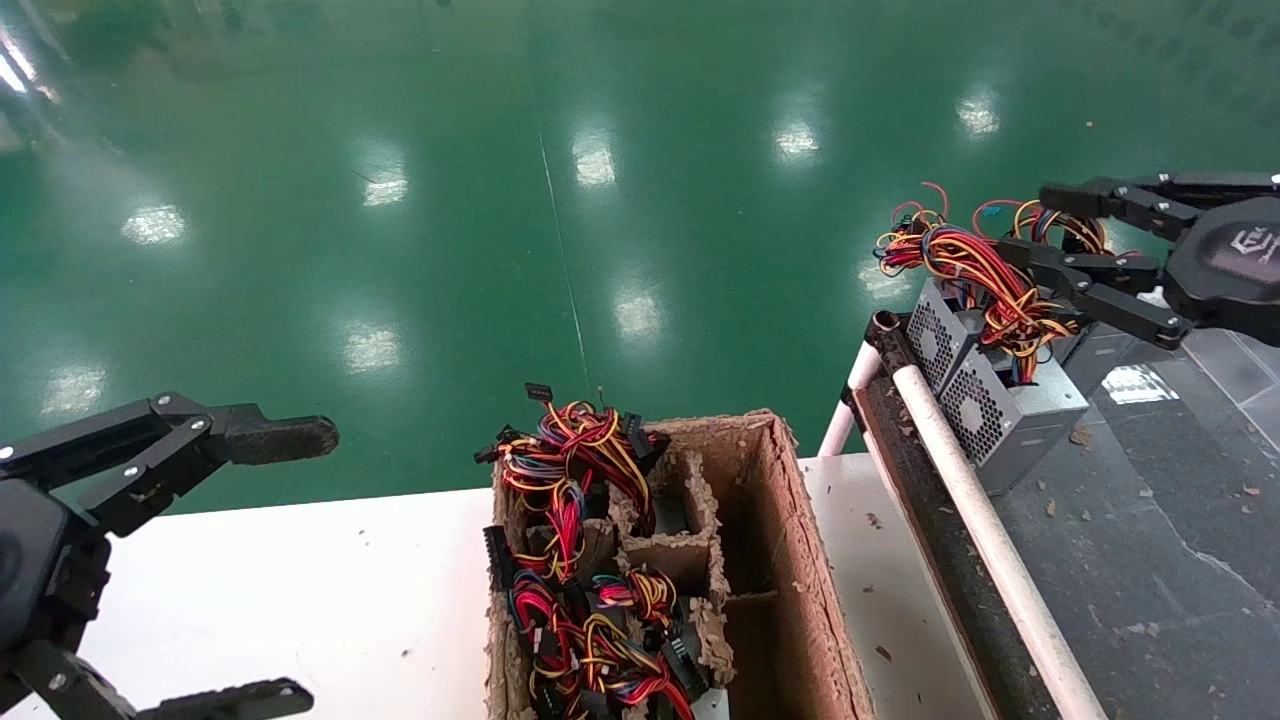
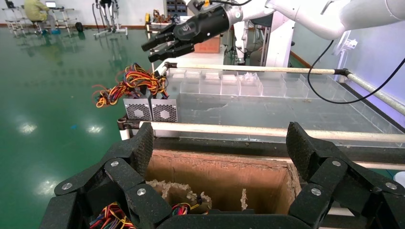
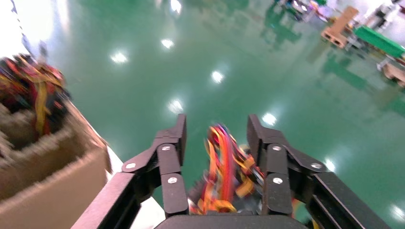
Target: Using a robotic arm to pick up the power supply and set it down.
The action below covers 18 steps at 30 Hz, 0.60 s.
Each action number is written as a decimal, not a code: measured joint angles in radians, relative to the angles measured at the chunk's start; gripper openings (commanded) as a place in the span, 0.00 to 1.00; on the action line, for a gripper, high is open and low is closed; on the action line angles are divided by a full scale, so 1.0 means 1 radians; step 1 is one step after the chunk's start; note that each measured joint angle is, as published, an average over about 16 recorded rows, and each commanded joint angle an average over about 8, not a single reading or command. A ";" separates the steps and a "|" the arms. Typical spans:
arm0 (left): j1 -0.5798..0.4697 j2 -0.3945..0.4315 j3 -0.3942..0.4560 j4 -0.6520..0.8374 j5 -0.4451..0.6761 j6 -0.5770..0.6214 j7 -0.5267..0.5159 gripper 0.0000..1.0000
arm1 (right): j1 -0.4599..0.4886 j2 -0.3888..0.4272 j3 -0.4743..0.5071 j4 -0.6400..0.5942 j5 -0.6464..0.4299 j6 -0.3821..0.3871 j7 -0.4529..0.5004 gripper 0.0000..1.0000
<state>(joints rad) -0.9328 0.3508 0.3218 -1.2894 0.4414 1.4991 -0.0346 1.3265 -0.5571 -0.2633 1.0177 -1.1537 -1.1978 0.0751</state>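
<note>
Two grey power supplies (image 1: 1000, 420) (image 2: 164, 110) stand side by side at the far end of the dark bench (image 1: 1150, 540), their red, yellow and black wires (image 1: 960, 265) (image 3: 222, 162) sticking up. My right gripper (image 1: 1025, 222) (image 2: 147, 52) (image 3: 217, 125), the one with the logo, hovers open just above them. In its wrist view the wire bundle shows between its spread fingers (image 3: 172, 162), and the head view shows its lower finger at the wires. My left gripper (image 1: 315, 562) (image 2: 219, 138) hangs wide open and empty beside the cardboard box (image 1: 800, 560) (image 2: 219, 169).
The divided cardboard box stands on a white table (image 1: 300, 590) and holds several more wire bundles (image 1: 570, 470) on its left side; its right compartments show no contents. A white pipe rail (image 1: 990, 540) runs along the bench edge. Green floor lies beyond.
</note>
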 measured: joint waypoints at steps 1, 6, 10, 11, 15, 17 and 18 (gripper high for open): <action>0.000 0.000 0.000 0.000 0.000 0.000 0.000 1.00 | -0.004 -0.001 0.002 0.003 0.007 -0.003 0.001 1.00; 0.000 0.000 0.001 0.000 0.000 0.000 0.000 1.00 | -0.021 -0.006 0.008 0.017 0.042 -0.019 0.004 1.00; 0.000 0.000 0.001 0.001 0.000 0.000 0.000 1.00 | -0.037 -0.009 0.009 0.033 0.068 -0.037 0.010 1.00; -0.001 0.000 0.001 0.001 0.000 0.000 0.000 1.00 | -0.041 -0.010 0.008 0.037 0.074 -0.042 0.012 1.00; -0.001 0.000 0.001 0.001 0.000 0.000 0.000 1.00 | -0.057 -0.013 0.006 0.055 0.101 -0.062 0.020 1.00; -0.001 0.000 0.001 0.001 0.000 0.000 0.000 1.00 | -0.066 -0.015 0.005 0.064 0.115 -0.072 0.024 1.00; -0.001 0.000 0.002 0.001 0.000 0.000 0.000 1.00 | -0.070 -0.016 0.005 0.068 0.122 -0.077 0.025 1.00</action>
<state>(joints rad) -0.9337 0.3508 0.3234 -1.2882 0.4412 1.4994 -0.0341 1.2569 -0.5731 -0.2584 1.0862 -1.0319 -1.2745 0.1006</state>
